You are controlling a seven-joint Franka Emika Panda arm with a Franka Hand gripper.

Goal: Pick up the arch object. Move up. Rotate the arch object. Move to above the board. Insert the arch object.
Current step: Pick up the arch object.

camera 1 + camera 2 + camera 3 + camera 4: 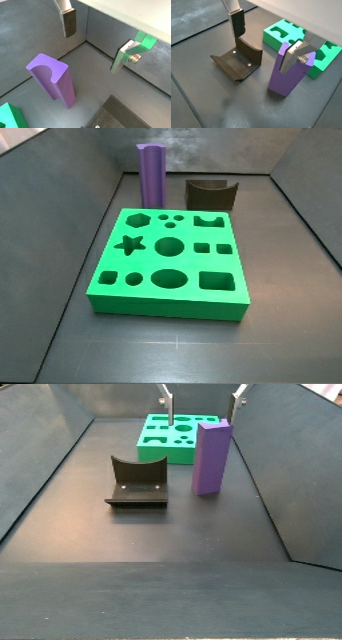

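Purple arch object (210, 456) stands near fixture (136, 482) and board (170, 264) (gripper (264, 40) overhead, fingers apart).

Arch object (210, 456) stands upright on the floor (147, 534), just beside one edge of the board (168, 265). Fixture (136, 482) sits near the arch object, apart from it. Claw (268, 41) hangs above, fingers apart.

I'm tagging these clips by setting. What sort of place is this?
Probably a robot test bench: bare grey walled floor, a green board of shaped cut-outs, an upright purple arch object and the open gripper above it.
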